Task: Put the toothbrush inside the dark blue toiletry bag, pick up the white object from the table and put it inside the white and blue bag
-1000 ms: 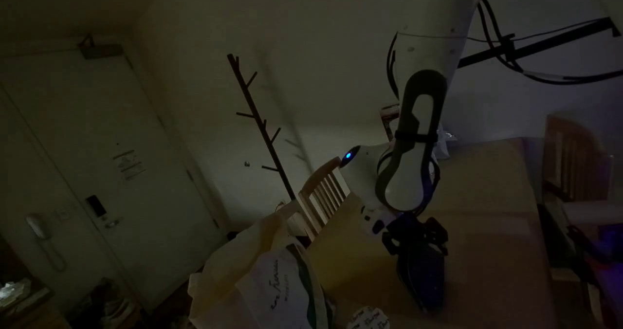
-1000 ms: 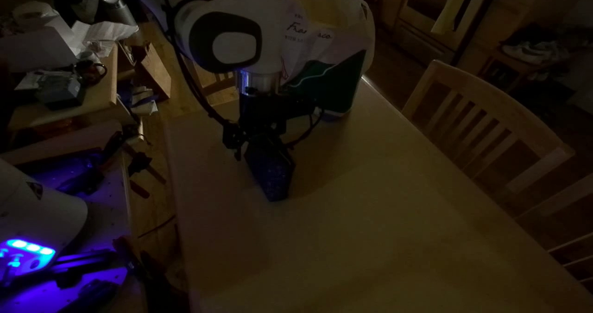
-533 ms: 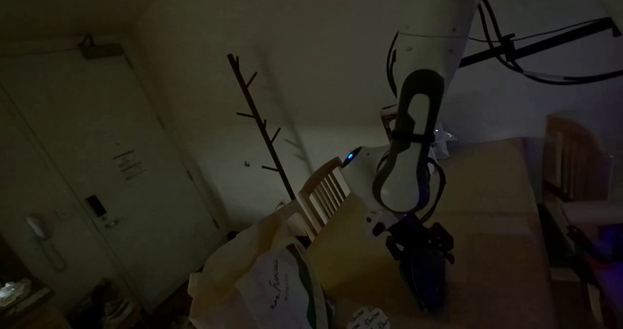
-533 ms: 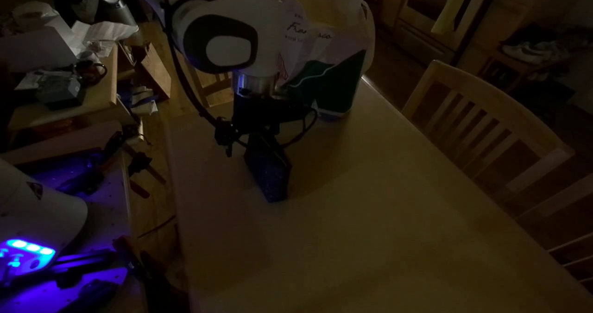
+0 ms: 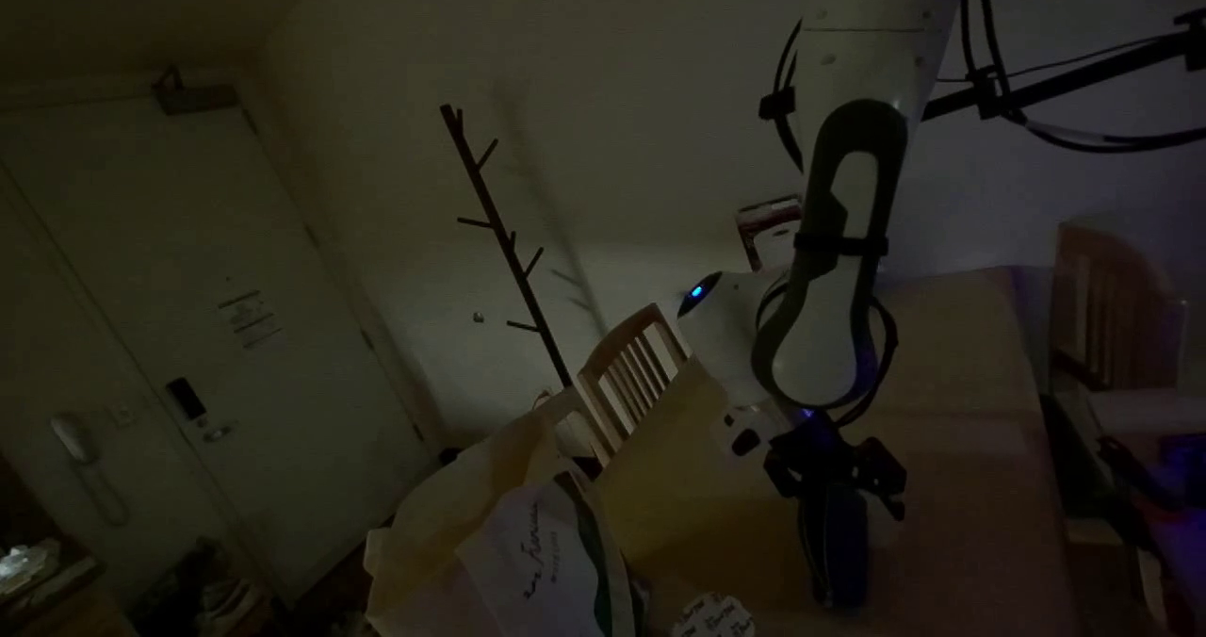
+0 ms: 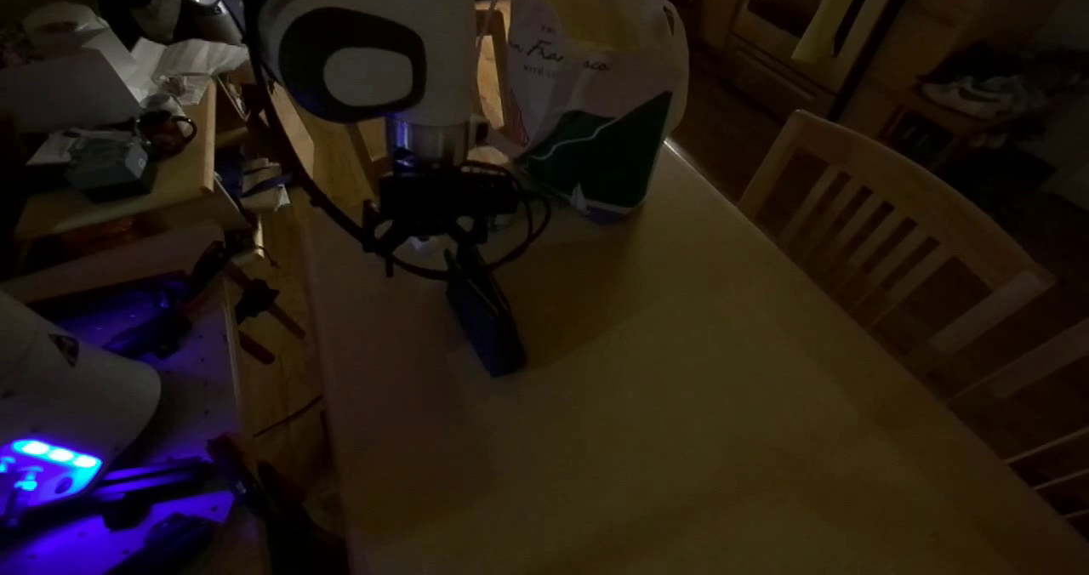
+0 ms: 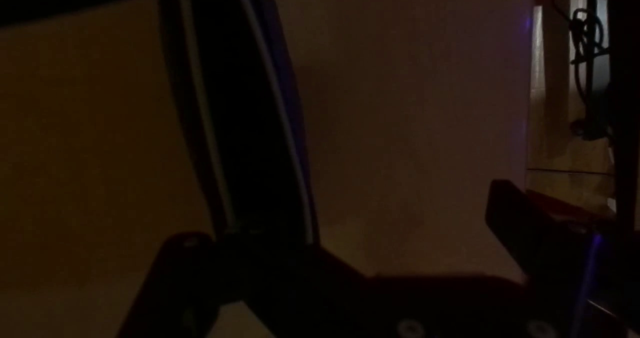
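The dark blue toiletry bag (image 5: 839,557) stands on the table below my gripper (image 5: 841,503). It also shows in an exterior view (image 6: 489,328) and at the left of the wrist view (image 7: 250,108), with two pale zip lines. My gripper is open, its fingers wide apart in the wrist view (image 7: 385,213). The left finger overlaps the pouch's near end; whether it touches is too dark to tell. The pouch and table show between the fingers. The white and blue bag (image 5: 546,562), also visible here (image 6: 595,90), stands on the table, its printed panel looking green. The toothbrush is not visible.
A round white printed object (image 5: 713,615) lies beside the white bag; it is partly hidden in an exterior view (image 6: 489,156). A small pale patch (image 5: 883,527) shows behind the pouch, unclear. Wooden chairs (image 6: 893,235) stand along the table (image 6: 681,405). The room is dark.
My gripper has moved sideways, away from the white bag, and stays over the pouch's end. The pouch has turned and shows a narrower side. The round white object still lies beside the white bag.
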Controlling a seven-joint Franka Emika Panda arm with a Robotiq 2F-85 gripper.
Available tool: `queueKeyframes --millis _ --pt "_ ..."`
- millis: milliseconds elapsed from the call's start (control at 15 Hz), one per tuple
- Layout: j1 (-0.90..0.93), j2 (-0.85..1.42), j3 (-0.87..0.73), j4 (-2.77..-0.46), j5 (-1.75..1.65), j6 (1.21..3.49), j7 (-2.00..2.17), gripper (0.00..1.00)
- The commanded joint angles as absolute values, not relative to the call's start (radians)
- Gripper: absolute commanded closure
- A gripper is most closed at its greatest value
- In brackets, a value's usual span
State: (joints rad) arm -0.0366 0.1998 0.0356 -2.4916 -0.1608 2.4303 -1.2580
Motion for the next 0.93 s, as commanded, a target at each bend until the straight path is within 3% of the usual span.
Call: queueKeyframes --millis 0,267,600,867 --pt "-0.013 0.109 0.033 -2.560 -0.205 2.437 -1.149 0.00" --pt "0.006 0.050 0.027 -2.580 -0.304 2.426 -1.046 0.00" --pt "0.014 0.031 0.010 -2.579 -0.687 2.495 -0.852 0.00" --pt "0.003 0.060 0.013 -2.552 -0.641 2.493 -0.899 0.00"
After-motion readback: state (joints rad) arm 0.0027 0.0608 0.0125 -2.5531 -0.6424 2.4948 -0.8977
